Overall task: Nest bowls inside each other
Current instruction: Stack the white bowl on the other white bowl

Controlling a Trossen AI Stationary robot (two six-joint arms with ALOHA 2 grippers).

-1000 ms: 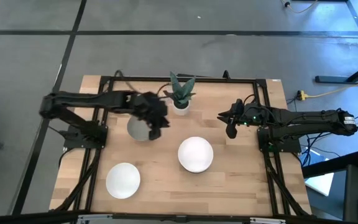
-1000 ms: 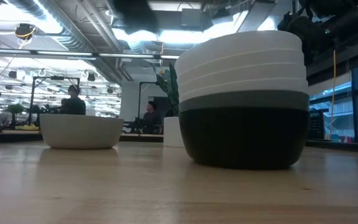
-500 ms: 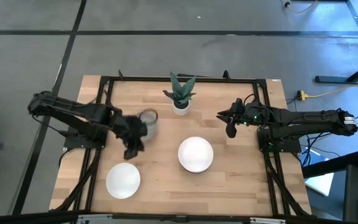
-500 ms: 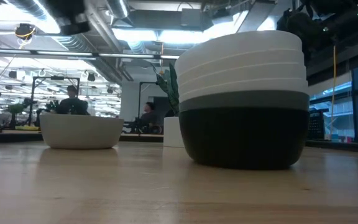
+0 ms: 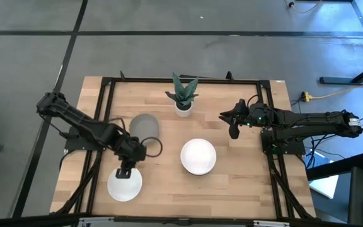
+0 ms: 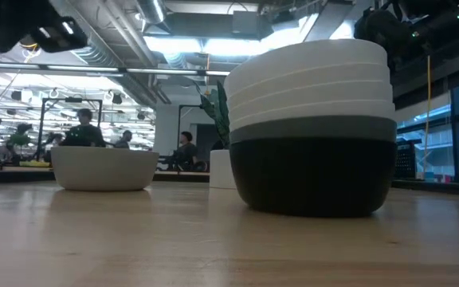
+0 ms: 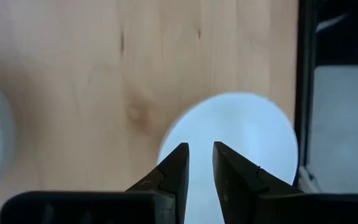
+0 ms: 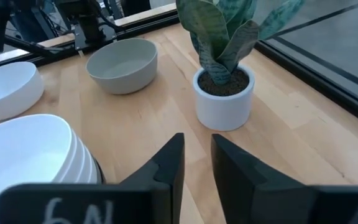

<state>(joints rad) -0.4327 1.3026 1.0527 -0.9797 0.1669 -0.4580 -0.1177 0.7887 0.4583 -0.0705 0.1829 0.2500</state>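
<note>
A stack of nested bowls point(image 5: 198, 156) stands mid-table, black at the bottom, grey above it, white ones on top point(image 6: 309, 127). One white bowl point(image 5: 125, 183) rests on its base near the table's near left corner. A grey bowl point(image 5: 145, 126) sits on the table farther back. My left gripper point(image 5: 126, 169) hovers over the white bowl's far rim point(image 7: 241, 124), pointing down, fingers a narrow gap apart point(image 7: 201, 158). My right gripper point(image 5: 232, 128) waits above the table right of the stack, also narrowly open point(image 8: 196, 149).
A small white pot with a green plant point(image 5: 183, 99) stands at the far middle, between the grey bowl and my right gripper point(image 8: 224, 99). A black frame point(image 5: 106, 85) borders the table. Bare wood lies between the white bowl and the stack point(image 5: 162, 189).
My left gripper has left the grey bowl and swung toward the table's near left, ending over the lone white bowl. The grey bowl stays on the table where it was. My right arm has kept still.
</note>
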